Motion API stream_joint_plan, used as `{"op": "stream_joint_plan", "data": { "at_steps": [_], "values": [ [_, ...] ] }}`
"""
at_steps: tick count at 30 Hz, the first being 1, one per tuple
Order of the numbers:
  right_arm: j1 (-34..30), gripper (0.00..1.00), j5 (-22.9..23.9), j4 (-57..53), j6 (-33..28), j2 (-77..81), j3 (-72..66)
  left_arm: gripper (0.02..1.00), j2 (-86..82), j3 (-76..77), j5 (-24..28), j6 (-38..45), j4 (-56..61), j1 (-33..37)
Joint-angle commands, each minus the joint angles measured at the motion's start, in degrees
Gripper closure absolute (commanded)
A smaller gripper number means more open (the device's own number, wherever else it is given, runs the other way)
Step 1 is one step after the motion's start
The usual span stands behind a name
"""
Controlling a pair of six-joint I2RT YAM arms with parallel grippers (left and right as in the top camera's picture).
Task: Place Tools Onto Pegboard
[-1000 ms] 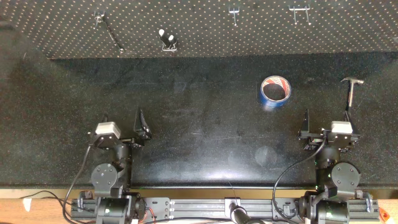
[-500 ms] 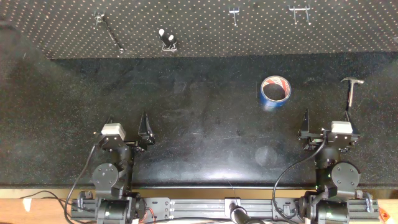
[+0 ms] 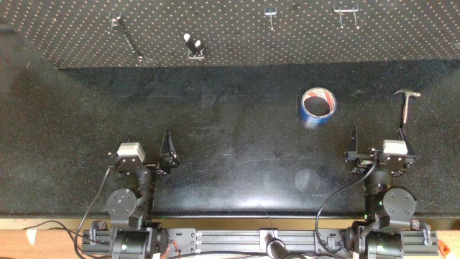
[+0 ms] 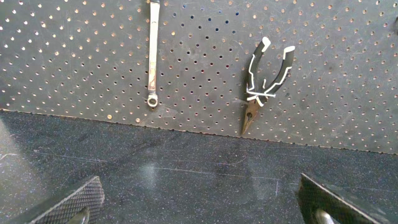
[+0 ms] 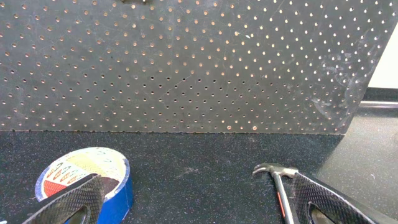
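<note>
A wrench (image 3: 128,36) (image 4: 152,53) and a pair of pliers (image 3: 193,45) (image 4: 264,84) hang on the pegboard (image 3: 230,29) at the back left. A roll of blue tape (image 3: 318,106) (image 5: 84,177) lies on the black mat, right of centre. A small hammer (image 3: 405,108) (image 5: 278,180) lies near the mat's right edge. My left gripper (image 3: 147,145) (image 4: 199,202) stands open near the front left with nothing in it. My right gripper (image 3: 377,142) (image 5: 199,202) stands open at the front right, just in front of the hammer's handle.
Two bare hooks (image 3: 270,14) (image 3: 346,13) stick out of the pegboard at the upper right. The black mat (image 3: 230,122) spreads wide between the tools and the arms. A pale wall strip (image 5: 382,68) shows past the board's right end.
My left arm has turned slightly to the right, its gripper shifting that way. The right arm and all tools have stayed put.
</note>
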Motion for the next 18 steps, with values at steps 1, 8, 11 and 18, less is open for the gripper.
{"op": "stream_joint_plan", "data": {
  "at_steps": [1,8,11,18],
  "values": [
    [-0.28,0.027,0.35,-0.24,0.33,-0.37,-0.22,0.023,-0.79,-0.09,0.85,0.94,-0.5,0.2],
    [0.52,0.025,-5.35,-2.62,11.1,9.33,8.02,0.023,-0.79,-0.09,0.85,0.94,-0.5,0.2],
    [1.79,0.025,-6.14,-17.86,17.66,18.86,21.14,0.023,-0.79,-0.09,0.85,0.94,-0.5,0.2],
    [10.08,0.025,-12.28,-35.95,21.57,44.61,41.2,0.023,-0.79,-0.09,0.85,0.94,-0.5,0.2]
  ]
}}
